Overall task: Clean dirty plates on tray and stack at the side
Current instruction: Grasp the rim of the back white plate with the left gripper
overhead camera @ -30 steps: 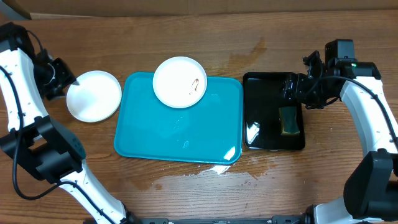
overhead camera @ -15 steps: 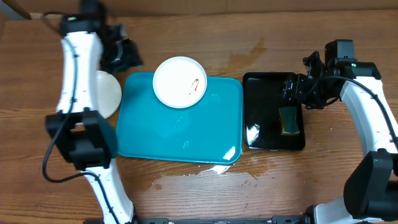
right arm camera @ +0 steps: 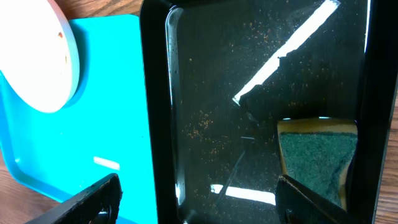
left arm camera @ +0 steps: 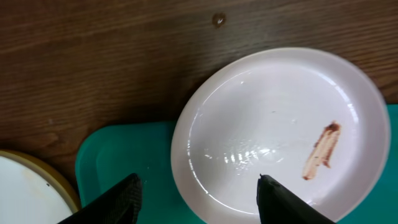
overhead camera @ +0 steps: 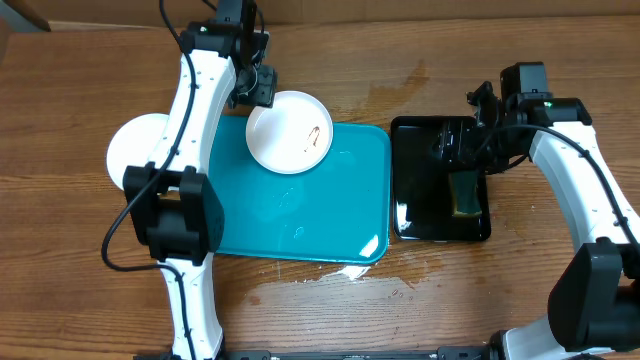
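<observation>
While flat on the wooden table (overhead camera: 80, 300), long axis running left to right: turquoise tray (overhead camera: 290, 215), mid-scene. Just right of it, black tray (overhead camera: 425, 200), long axis near to far. Overhanging the middle of the turquoise tray's far edge, 1 white plate (overhead camera: 285, 140), face up (brown smear (left arm camera: 323, 152) toward its right side). Left of that tray, on bare wood, 2nd plate (overhead camera: 135, 155), partly behind the left arm. At the smeared plate's far left rim, left gripper (left arm camera: 199, 180), fingers apart, clamped on nothing. Over the black tray, right gripper (right arm camera: 198, 180), fingers likewise spread, empty. Near right in the black tray, sponge (right arm camera: 317, 155).
</observation>
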